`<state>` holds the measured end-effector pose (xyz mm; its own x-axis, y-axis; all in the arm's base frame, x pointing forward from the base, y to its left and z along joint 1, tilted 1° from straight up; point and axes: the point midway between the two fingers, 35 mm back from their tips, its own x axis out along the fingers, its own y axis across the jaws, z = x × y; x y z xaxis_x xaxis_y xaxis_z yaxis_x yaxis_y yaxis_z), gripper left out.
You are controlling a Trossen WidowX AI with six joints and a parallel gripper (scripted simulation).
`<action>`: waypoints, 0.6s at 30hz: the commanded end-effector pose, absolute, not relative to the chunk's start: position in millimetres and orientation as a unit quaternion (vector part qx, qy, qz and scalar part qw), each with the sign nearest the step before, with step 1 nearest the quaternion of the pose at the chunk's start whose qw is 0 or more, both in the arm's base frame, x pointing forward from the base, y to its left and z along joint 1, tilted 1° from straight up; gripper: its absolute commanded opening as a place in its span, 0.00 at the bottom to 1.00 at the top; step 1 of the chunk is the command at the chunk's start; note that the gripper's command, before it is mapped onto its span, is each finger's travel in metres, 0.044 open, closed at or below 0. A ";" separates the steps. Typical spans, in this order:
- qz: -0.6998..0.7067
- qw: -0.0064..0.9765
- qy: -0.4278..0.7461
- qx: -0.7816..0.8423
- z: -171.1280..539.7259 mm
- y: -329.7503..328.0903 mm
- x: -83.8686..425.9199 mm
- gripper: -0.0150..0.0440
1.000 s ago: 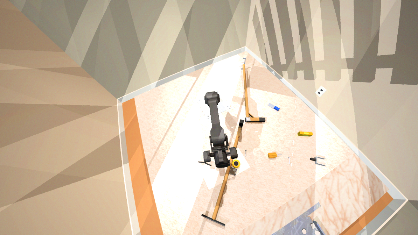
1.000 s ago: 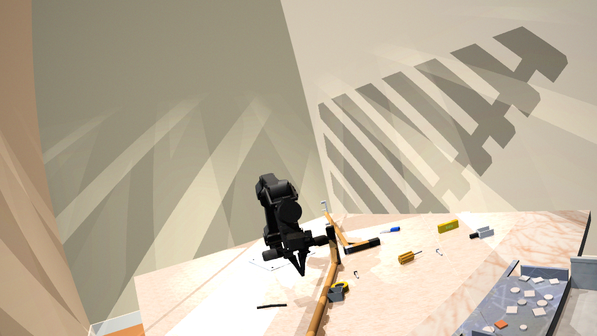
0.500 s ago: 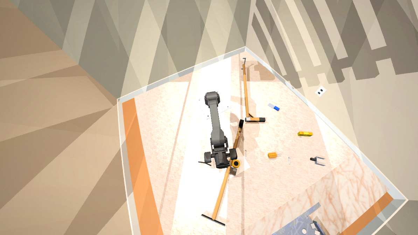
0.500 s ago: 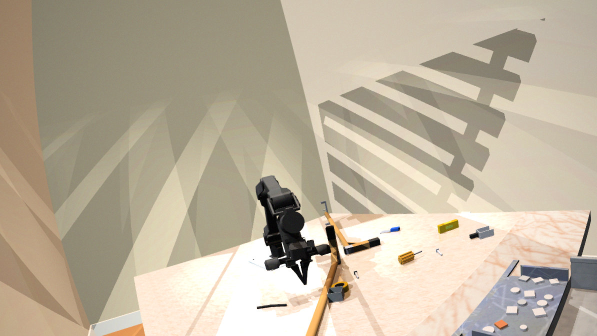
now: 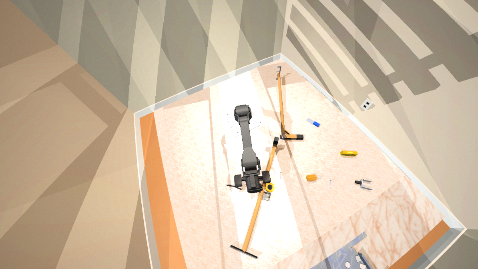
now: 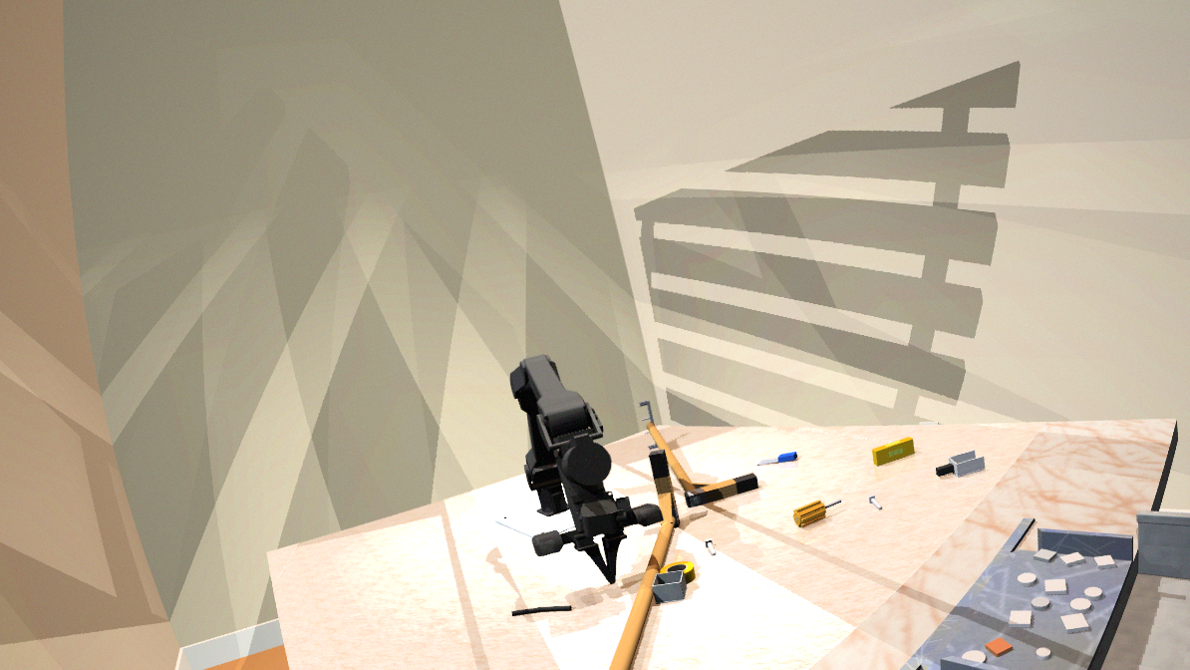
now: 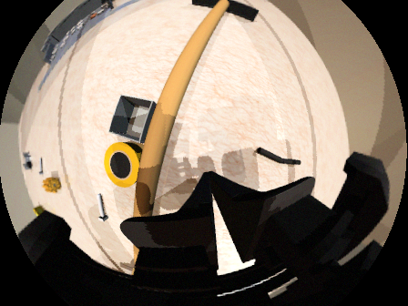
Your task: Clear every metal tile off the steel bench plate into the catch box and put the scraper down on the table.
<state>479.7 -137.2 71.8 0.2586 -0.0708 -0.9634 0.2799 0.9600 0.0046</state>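
The long scraper [image 5: 256, 217] [image 6: 646, 607] [image 7: 175, 93] lies on the table, with a wooden handle and a wide dark blade [image 5: 250, 254] [image 7: 243, 10] at its far end. My gripper [image 6: 612, 579] [image 7: 208, 176] is shut and empty, above the table beside the handle; its fingertips are hidden in the top view. The steel bench plate [image 5: 329, 262] [image 6: 989, 592] is at the right front and carries several pale tiles [image 5: 347, 264] [image 6: 1054, 585] and an orange tile [image 6: 998, 646]. A grey box [image 6: 1164, 544], seemingly the catch box, shows partly beyond it.
A yellow tape roll [image 5: 270, 187] [image 7: 107, 165] and small open grey box [image 5: 266, 196] [image 7: 119, 119] lie against the handle. A thin black rod [image 5: 233, 186] [image 6: 541, 610] lies on the other side. Another wooden-handled tool [image 5: 280, 100], an orange screwdriver [image 5: 311, 177] and a yellow level [image 5: 348, 153] lie farther right.
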 end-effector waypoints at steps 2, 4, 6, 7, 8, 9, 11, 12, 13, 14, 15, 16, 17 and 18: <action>-0.109 0.788 0.600 0.085 67.0 -136.5 478.9 0.25; -0.109 0.788 0.599 0.085 67.1 -135.8 479.8 0.25; -0.109 0.789 0.599 0.085 67.2 -134.7 481.2 0.25; -0.109 0.789 0.599 0.085 67.2 -134.1 481.9 0.25; -0.109 0.789 0.598 0.085 67.3 -133.5 482.7 0.25; -0.109 0.789 0.598 0.085 67.3 -132.9 483.5 0.25; -0.109 0.790 0.598 0.085 67.4 -131.7 485.0 0.25; -0.109 0.790 0.598 0.085 67.4 -131.1 485.8 0.25; -0.109 0.790 0.597 0.085 67.5 -130.5 486.6 0.25; -0.109 0.790 0.597 0.085 67.5 -129.8 487.3 0.25; -0.109 0.790 0.597 0.085 67.6 -129.2 488.1 0.25; -0.109 0.790 0.597 0.085 67.6 -128.6 488.8 0.25; -0.109 0.791 0.596 0.085 67.6 -128.0 489.6 0.25; -0.109 0.791 0.596 0.085 67.7 -127.3 490.4 0.25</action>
